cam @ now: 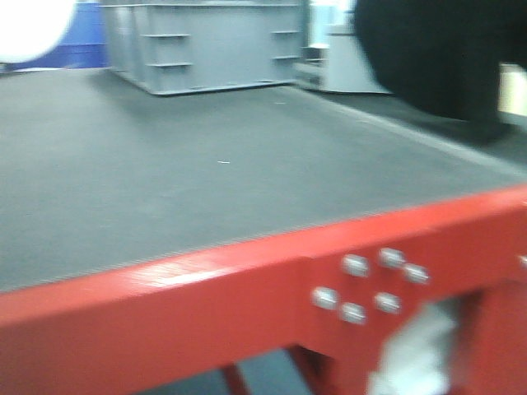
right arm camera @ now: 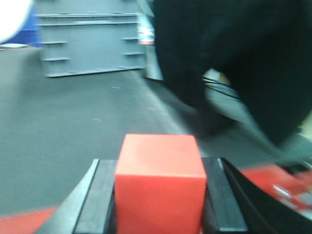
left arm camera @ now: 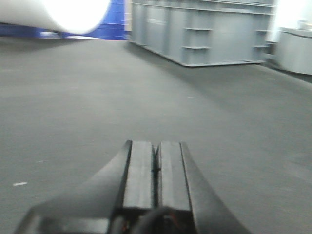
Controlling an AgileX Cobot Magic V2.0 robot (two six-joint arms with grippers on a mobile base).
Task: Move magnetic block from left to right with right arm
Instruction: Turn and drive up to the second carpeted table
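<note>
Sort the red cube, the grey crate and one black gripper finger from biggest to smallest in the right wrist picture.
1. Red cube: looks biggest, but it sits right at the camera.
2. Grey crate: looks a little smaller, but it is far away, so this order is unsure.
3. Finger beside the cube: smallest.

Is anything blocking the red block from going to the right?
Possibly. The right gripper grips the red block; a big black shape looms to its right, too blurred to identify. The grey crate stands far back.
</note>
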